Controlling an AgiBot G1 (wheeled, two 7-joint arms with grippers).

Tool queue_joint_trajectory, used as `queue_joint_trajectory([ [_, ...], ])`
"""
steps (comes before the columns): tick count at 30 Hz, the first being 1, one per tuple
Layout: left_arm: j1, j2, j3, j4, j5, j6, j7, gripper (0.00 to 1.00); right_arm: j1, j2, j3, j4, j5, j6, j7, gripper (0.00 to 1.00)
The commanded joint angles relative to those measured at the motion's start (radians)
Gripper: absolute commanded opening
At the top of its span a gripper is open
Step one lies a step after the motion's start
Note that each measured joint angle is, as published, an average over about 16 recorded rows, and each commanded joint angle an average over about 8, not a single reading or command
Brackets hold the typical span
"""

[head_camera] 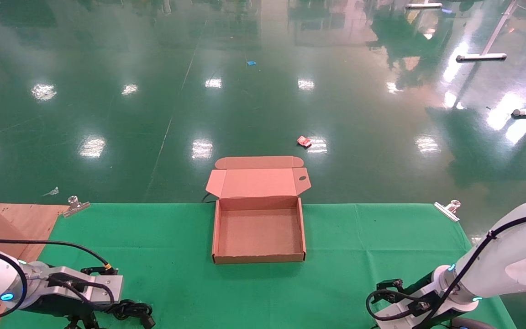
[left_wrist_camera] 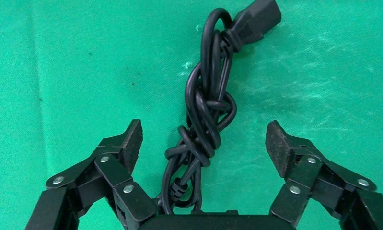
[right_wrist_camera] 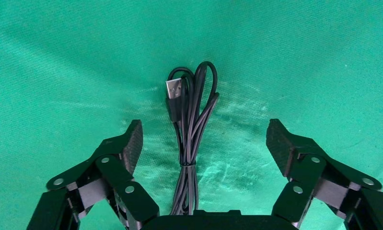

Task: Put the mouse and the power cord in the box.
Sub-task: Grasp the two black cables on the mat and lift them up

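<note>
left gripper point(left_wrist_camera: 203, 139) spread wide, gripping nothing; knotted thick black power cord point(left_wrist_camera: 206, 120) lies between its fingers. right gripper point(right_wrist_camera: 203, 139) likewise wide, empty.

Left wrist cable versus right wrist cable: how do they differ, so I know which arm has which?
The power cord under the left gripper is thick, knotted around itself, ending in a chunky moulded connector. The mouse's cable under the right gripper is thin, folded in neat loops, ending in a flat USB plug. Both are black, on green cloth, between open fingers.
</note>
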State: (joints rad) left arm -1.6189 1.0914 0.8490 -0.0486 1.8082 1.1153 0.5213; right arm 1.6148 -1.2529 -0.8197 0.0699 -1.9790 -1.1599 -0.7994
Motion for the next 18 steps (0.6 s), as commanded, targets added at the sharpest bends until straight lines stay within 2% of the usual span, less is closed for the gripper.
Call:
queue_joint_trajectory([
  [1, 0.0, 0.001, -0.001, 0.007, -0.002, -0.003, 0.004, 0.0, 0.003, -0.003, 0.0, -0.01, 0.0, 0.001, -0.008, 0.0],
  [18, 0.0, 0.014, 0.0, 0.033, 0.0, -0.013, 0.022, 0.0, 0.013, -0.009, 0.003, -0.05, 0.004, 0.015, -0.034, 0.0],
])
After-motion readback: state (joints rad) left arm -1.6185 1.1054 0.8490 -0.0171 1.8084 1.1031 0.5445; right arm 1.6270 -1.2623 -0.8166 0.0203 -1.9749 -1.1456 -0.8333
